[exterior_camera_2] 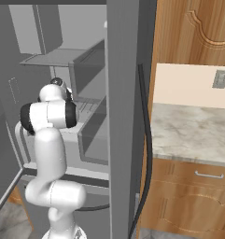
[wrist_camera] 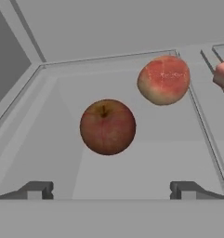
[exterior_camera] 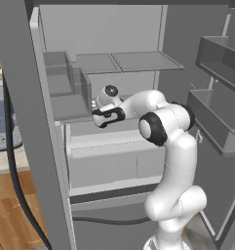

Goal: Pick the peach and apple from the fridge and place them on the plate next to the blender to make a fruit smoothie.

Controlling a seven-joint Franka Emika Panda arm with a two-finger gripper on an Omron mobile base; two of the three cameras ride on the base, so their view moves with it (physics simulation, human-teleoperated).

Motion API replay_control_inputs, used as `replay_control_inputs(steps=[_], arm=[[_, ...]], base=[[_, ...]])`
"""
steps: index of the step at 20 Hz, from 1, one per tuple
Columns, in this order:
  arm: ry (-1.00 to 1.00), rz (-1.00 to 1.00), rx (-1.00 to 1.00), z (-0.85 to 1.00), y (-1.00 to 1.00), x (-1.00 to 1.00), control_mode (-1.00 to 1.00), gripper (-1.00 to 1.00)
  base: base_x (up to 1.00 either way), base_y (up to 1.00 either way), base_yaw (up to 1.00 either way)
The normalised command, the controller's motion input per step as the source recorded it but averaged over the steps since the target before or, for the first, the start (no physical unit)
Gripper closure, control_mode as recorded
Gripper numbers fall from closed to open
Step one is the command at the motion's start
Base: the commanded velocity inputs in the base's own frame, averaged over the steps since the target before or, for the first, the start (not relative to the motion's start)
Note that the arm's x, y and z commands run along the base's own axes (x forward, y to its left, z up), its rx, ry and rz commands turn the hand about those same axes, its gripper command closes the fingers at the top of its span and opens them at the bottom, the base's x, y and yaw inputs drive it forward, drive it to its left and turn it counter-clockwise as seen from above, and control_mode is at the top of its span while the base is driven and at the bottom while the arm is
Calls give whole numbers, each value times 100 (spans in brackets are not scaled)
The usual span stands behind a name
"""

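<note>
Claw (wrist_camera: 111, 190) stands with its two dark fingertips (wrist_camera: 38, 189) wide apart and nothing between them. I see the small round dark red apple (wrist_camera: 107, 126) directly ahead of it, lying on the grey shelf floor (wrist_camera: 132, 172) of the tall grey fridge (exterior_camera: 114, 61), apart from both tips. The round orange-pink peach (wrist_camera: 163, 80) sits farther ahead and to the claw's right, near the apple but not touching it. A flat pinkish block (wrist_camera: 223, 74) shows at the far right, beyond a shelf divider. From the base, my white arm (exterior_camera: 158, 122) reaches into the open fridge.

A white, rounded arm (exterior_camera: 175, 161) with black joint rings and dark grey jaws.
</note>
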Motion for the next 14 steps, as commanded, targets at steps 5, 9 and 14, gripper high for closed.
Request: replay_control_inputs(steps=[5,9,14], arm=[[0,0,-1,-10,3,30,-100,-100],[0,0,-1,-5,3,29,-100,-100],[0,0,0,-15,9,27,-100,-100]], base=[[0,0,0],[0,0,0],[0,0,0]])
